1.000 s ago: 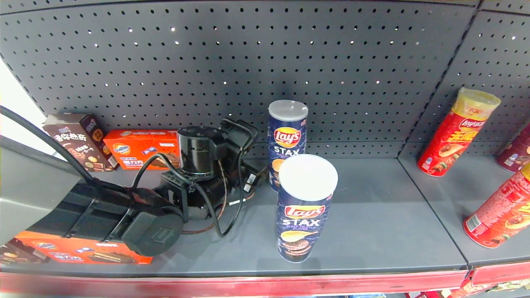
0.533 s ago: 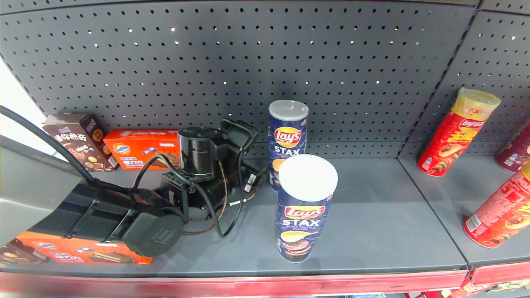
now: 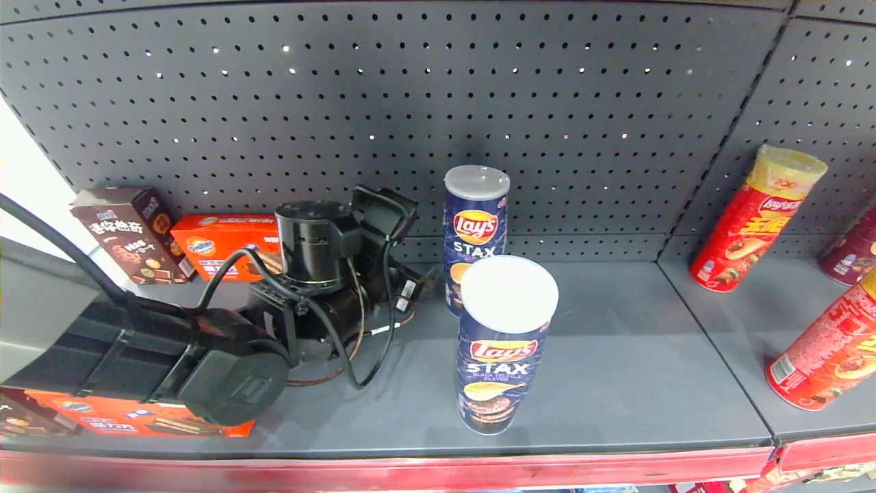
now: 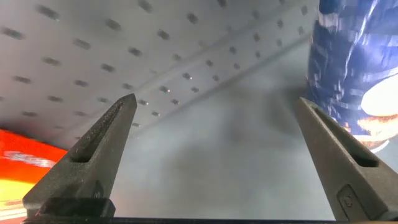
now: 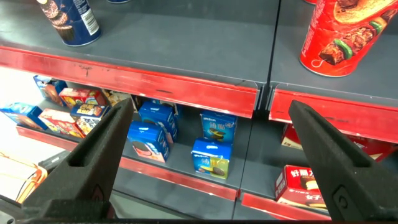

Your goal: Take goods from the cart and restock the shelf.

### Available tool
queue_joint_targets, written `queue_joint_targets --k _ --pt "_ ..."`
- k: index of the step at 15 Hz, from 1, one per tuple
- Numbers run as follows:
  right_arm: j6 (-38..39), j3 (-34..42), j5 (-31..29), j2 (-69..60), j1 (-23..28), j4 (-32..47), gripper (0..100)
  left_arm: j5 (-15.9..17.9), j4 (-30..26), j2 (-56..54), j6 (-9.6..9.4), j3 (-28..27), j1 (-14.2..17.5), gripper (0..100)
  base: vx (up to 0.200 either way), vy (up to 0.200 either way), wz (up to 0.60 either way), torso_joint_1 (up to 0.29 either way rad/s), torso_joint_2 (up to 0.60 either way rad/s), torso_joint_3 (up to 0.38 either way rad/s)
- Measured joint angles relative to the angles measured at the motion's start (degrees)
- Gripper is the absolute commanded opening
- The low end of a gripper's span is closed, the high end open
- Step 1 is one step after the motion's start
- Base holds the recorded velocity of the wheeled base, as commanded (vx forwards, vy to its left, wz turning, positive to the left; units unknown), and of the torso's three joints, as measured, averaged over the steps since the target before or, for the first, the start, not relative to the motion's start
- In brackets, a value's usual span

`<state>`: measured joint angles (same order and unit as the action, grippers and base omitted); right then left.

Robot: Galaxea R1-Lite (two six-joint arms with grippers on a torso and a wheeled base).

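One blue can [image 3: 475,226] just beside left end effector [image 4: 216,106]; orange box [image 3: 219,241] seemingly behind.

The chip can [image 3: 499,373] is navy, its lid [image 3: 510,293] white, the pegboard [image 3: 410,89] grey and hole-dotted.

Other stock I see
Red cardboard crisp tubes [image 3: 756,219] stand at right; an orange flat carton [image 3: 219,246] and a brown carton [image 3: 130,233] sit far left; blue biscuit boxes [image 5: 213,155] below.
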<state>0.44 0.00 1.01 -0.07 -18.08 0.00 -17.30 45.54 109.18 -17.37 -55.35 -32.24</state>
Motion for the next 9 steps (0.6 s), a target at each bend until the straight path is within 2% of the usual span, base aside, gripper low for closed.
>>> queue_joint_targets --k 5,7,9 --pt "0.0 0.0 0.02 0.0 0.0 0.0 100 -0.27 0.11 -5.95 0.07 0.63 2.26 100 0.0 0.0 0.0 0.0 0.0 0.0" --pt "0.0 0.0 0.02 0.0 0.0 0.0 100 -0.29 0.16 -8.83 0.09 2.71 2.95 100 0.0 0.0 0.0 0.0 0.0 0.0" --pt "-0.39 0.0 0.05 0.0 0.0 0.0 100 -0.82 0.22 -12.63 0.07 7.39 3.19 100 0.0 0.0 0.0 0.0 0.0 0.0"
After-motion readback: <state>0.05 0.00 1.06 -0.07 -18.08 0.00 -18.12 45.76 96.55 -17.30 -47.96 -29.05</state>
